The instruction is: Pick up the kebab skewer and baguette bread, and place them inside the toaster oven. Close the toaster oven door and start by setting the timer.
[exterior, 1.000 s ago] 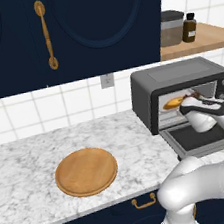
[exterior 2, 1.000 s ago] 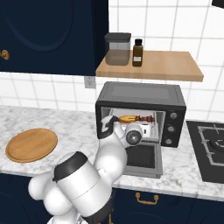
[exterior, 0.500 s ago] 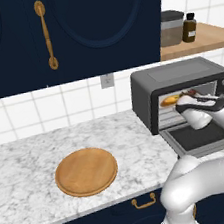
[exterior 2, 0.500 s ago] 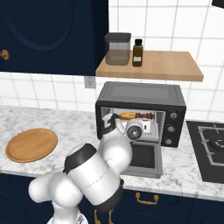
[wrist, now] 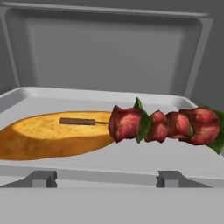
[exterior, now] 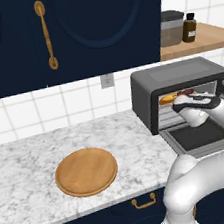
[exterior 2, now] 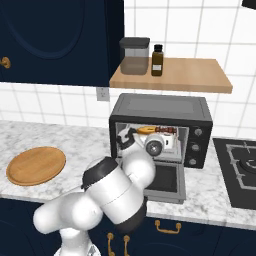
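The dark grey toaster oven (exterior: 179,74) (exterior 2: 160,105) stands on the counter with its door (exterior: 198,137) (exterior 2: 165,180) dropped flat. On the metal tray (wrist: 109,159) inside lies the golden baguette bread (wrist: 52,135) (exterior: 167,98) (exterior 2: 142,131). The kebab skewer (wrist: 162,124) (exterior 2: 162,130) lies free, its stick end resting on the bread and its red chunks to the right. My gripper (exterior: 178,105) hovers at the oven mouth, pointing in at the food. It holds nothing, and both fingertips show at the tray's near edge, wide apart.
A round wooden board (exterior: 86,171) (exterior 2: 36,165) lies on the marble counter left of the oven. A wooden shelf (exterior 2: 200,80) above the oven carries a jar (exterior 2: 135,56) and a bottle (exterior 2: 157,60). A stove (exterior 2: 240,170) sits to the right. Dark blue cabinets hang overhead.
My hand has moved further into the oven opening. The bread and skewer have moved deeper into the oven.
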Controlling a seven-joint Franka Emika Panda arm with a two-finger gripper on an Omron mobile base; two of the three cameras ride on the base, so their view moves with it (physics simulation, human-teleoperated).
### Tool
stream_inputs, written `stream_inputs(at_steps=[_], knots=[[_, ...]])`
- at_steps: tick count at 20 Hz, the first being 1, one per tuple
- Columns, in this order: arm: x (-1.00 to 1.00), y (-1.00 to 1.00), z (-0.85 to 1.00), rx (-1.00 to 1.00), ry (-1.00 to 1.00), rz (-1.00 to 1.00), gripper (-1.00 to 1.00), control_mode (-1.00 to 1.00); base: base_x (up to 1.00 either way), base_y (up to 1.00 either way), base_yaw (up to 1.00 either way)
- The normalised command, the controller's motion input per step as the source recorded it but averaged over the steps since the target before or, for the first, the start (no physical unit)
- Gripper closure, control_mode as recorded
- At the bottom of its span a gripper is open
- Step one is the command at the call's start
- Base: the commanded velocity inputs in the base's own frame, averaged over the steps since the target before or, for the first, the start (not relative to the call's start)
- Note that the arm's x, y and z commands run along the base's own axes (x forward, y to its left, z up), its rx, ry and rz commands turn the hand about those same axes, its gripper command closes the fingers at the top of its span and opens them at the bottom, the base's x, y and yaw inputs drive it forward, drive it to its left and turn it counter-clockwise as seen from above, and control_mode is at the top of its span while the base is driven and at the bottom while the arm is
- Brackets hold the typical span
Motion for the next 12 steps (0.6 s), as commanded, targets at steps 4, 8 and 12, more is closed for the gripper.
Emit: stream_inputs(at_steps=[4,8,12], knots=[[-0.5,0.0,0.0,0.0,0.01,0.0,-1.0,-1.0,0.0,0.0,0.0],[-0.84,0.0,0.01,0.0,0.04,0.0,-1.0,-1.0,0.0,0.0,0.0],[-0.76,-0.11,0.05,0.0,0.14,0.0,-1.0,-1.0,0.0,0.0,0.0]])
